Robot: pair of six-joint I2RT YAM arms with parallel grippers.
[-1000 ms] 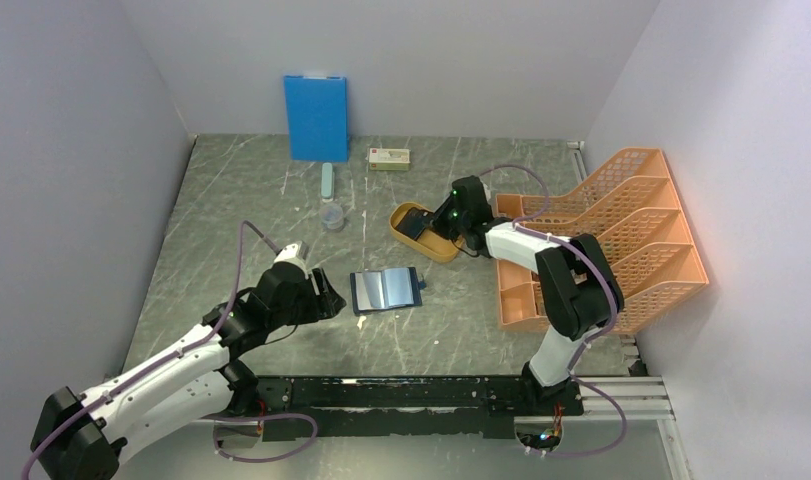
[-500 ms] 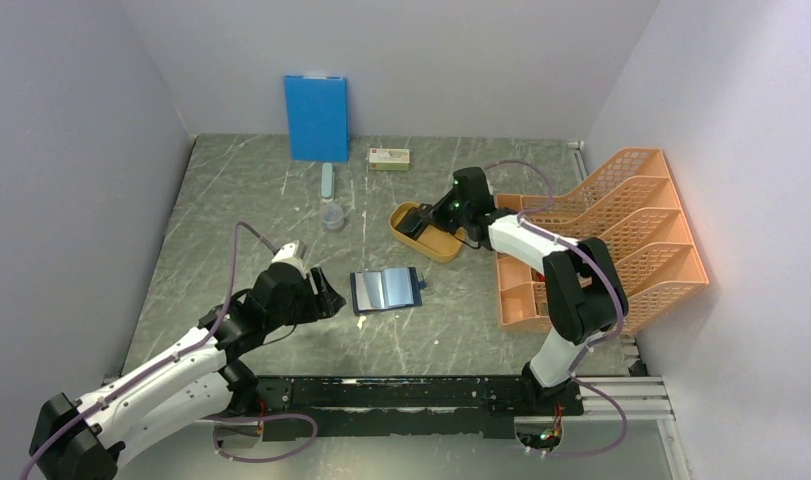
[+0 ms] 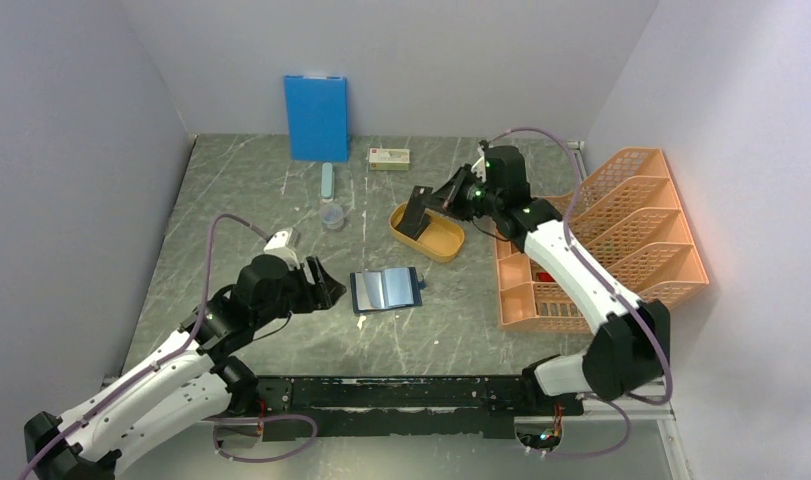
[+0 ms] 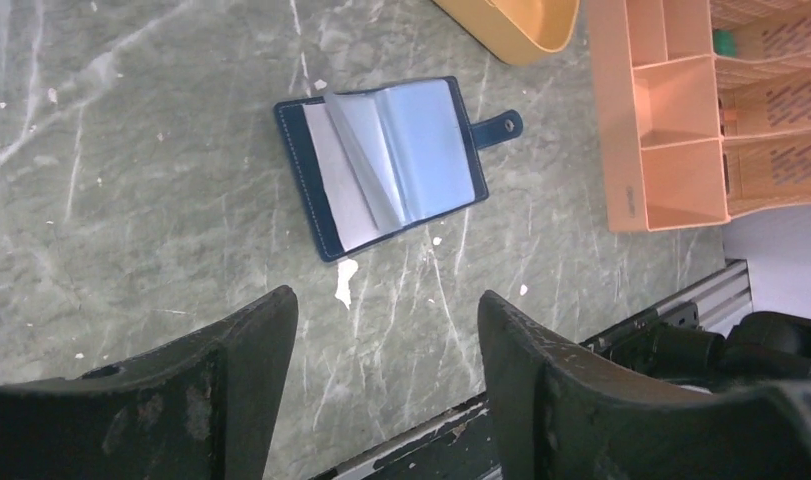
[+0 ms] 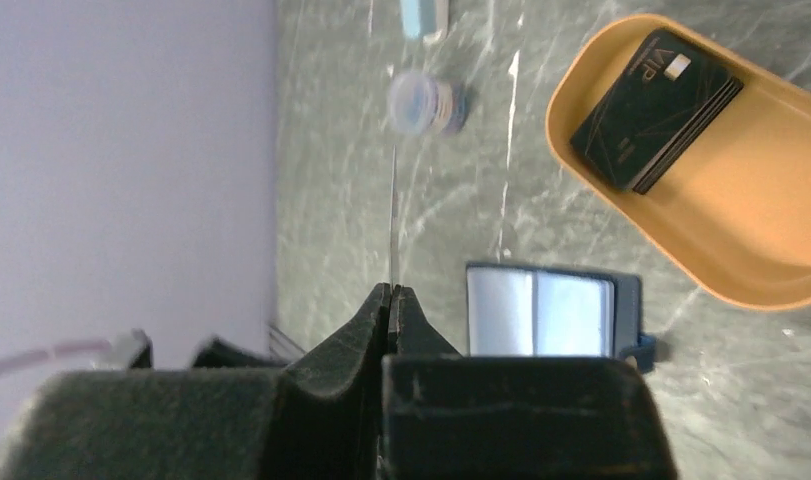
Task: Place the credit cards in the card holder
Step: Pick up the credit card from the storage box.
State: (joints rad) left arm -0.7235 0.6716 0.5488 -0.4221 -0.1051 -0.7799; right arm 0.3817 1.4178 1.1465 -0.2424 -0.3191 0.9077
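Fingers of the right gripper (image 5: 393,300) are pinched together on one credit card (image 3: 413,212). Its wrist camera sees the card edge-on, as a thin pale line rising straight from the black, matte fingertips. The overhead view shows it as a flat dark rectangle held up in the air. Beyond those fingertips and off to one side lies an oval yellow tray (image 5: 751,215), smooth-walled with a rounded rim. It holds a neat stack of black cards (image 5: 656,108) printed with fine angular lines; the top one has a small pale chip mark. Close beside the pinched fingers in that view lies the card holder (image 4: 386,165). It is open flat on the grey table (image 4: 131,200), which is veined in white like marble.

The left gripper (image 4: 386,300) is spread wide with nothing between its scuffed, curved black fingers. The card holder lies just ahead of the gap between them, apart from both tips. Its cover is dark navy with pale stitching along the edge, and its glossy clear sleeves are fanned open over a light blue lining. A rounded snap tab (image 4: 499,127) sticks out from one side. Farther past the fingers stands an orange plastic organiser (image 4: 671,120), boxy, with partly perforated compartments.
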